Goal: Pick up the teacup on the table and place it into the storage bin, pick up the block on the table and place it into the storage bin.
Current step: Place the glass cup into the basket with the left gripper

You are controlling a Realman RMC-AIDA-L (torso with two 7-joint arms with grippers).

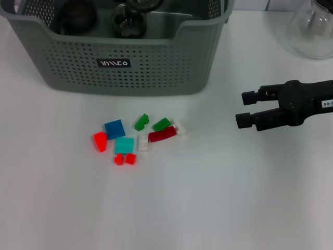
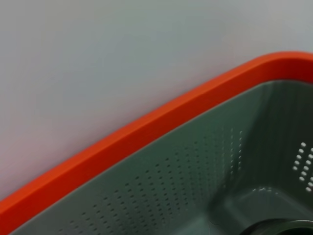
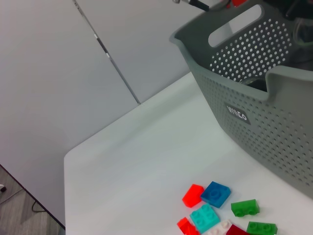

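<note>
My right claw hangs released beside the blocks: light, rigid, slick plastic, so I'd pinch one across its flat sides.

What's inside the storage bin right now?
Inside the storage bin, dark rounded glassware shows above the dipped front rim, with another dark item beside it. The front wall hides the bin floor, so I cannot confirm the teacup.

Storage bin at table's back, blocks before it, flask right
</note>
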